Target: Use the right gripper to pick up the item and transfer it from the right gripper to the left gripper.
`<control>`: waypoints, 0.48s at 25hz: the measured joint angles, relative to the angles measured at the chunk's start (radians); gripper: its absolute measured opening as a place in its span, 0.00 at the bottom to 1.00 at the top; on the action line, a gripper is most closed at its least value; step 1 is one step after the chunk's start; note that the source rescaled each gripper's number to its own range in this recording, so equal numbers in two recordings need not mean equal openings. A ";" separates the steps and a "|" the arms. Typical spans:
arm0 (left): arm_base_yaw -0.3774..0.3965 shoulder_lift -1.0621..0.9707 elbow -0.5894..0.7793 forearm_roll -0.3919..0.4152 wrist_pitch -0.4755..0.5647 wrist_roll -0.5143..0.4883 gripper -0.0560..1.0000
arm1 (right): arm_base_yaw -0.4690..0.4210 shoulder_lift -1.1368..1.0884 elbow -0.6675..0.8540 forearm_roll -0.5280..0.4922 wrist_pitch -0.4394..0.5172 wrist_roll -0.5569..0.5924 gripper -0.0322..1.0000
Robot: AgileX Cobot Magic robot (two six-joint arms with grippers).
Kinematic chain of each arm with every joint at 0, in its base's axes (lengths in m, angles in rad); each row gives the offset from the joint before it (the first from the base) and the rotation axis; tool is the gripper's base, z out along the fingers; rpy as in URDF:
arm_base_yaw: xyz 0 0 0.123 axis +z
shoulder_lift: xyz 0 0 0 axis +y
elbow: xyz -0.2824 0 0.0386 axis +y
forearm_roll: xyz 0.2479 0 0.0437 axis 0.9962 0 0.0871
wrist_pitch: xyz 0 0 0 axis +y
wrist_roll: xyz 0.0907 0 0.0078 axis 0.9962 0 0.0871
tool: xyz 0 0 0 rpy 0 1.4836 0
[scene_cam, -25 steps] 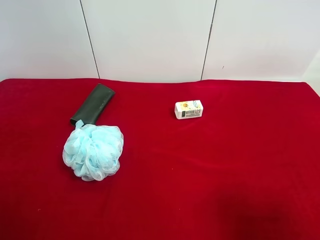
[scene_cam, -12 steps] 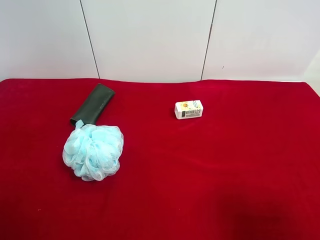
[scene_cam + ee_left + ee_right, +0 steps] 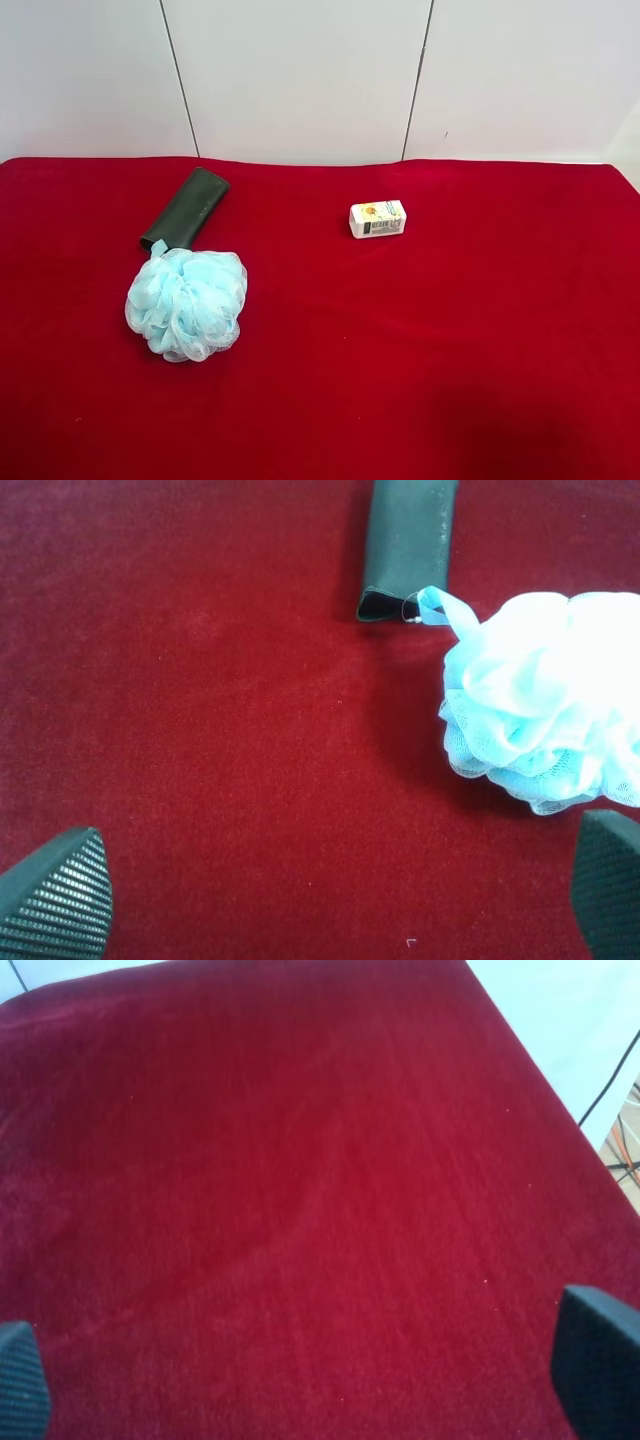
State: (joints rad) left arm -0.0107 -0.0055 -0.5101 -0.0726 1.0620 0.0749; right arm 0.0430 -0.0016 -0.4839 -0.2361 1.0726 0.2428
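The dark pouch (image 3: pixel 186 208) near the far edge looks light, flat, a bit soft; grip its free far end, away from the bath pouf (image 3: pixel 187 303). Right gripper (image 3: pixel 320 1380) and left gripper (image 3: pixel 340 900) both spread wide, holding nothing

Bath pouf (image 3: pixel 186 303) overlaps the dark case's (image 3: pixel 185 208) near end.

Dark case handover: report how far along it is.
Done: nothing visible. The dark case lies on the red cloth, its end touching the blue pouf. In hand: nothing; the right gripper is open over bare cloth, the left gripper open near the case. Left: pickup and transfer.
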 joint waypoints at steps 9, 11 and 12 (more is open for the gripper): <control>0.000 0.000 0.000 0.000 0.000 0.000 0.88 | 0.000 0.000 0.000 0.001 0.000 0.000 1.00; 0.000 0.000 0.000 0.000 0.000 0.000 0.88 | 0.000 0.000 0.000 0.001 0.000 0.000 1.00; 0.000 0.000 0.000 0.000 0.000 0.000 0.88 | 0.000 0.000 0.000 0.001 0.000 0.000 1.00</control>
